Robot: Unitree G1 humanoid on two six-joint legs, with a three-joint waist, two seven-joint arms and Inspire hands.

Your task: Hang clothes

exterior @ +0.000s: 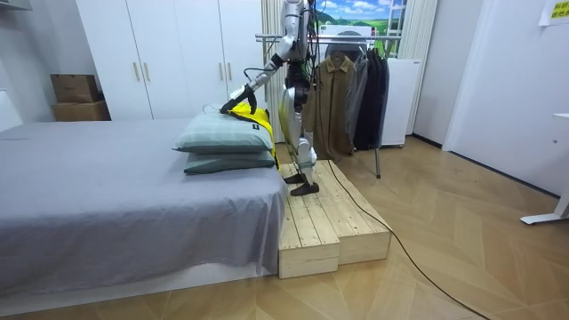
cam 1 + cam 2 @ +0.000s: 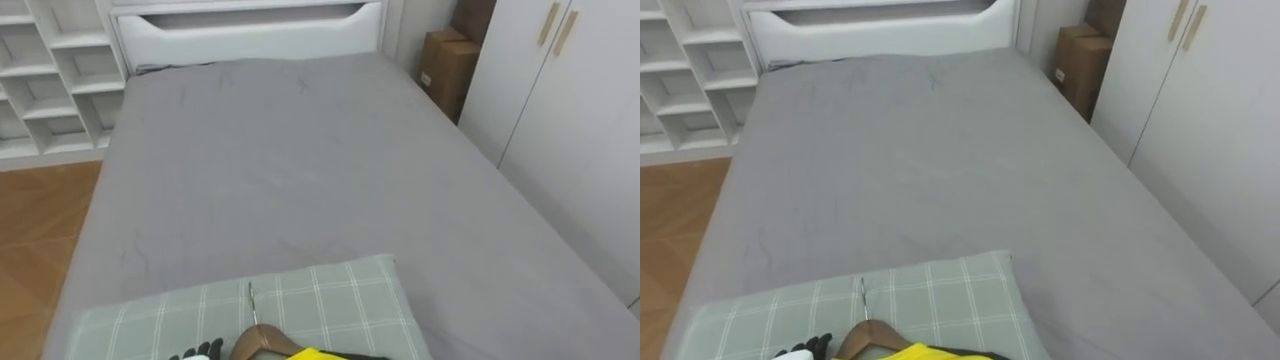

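Observation:
A yellow garment (image 2: 318,354) on a wooden hanger (image 2: 262,341) lies on a green checked pillow (image 2: 330,300) at the foot of the bed; the hanger's metal hook (image 2: 251,298) points up the bed. My left hand (image 2: 197,351) shows its fingertips just left of the hanger. In the room view I stand on a wooden platform (image 1: 311,227) at the bed's end, and my left hand (image 1: 238,98) reaches down onto the yellow garment (image 1: 253,117). Behind me stands a clothes rack (image 1: 351,80) hung with dark coats.
The grey bed (image 2: 300,170) stretches ahead to a white headboard (image 2: 250,30). White shelves (image 2: 50,80) stand at the far left, a white wardrobe (image 2: 570,110) and cardboard boxes (image 2: 447,65) on the right. A second pillow (image 1: 227,164) lies under the checked one.

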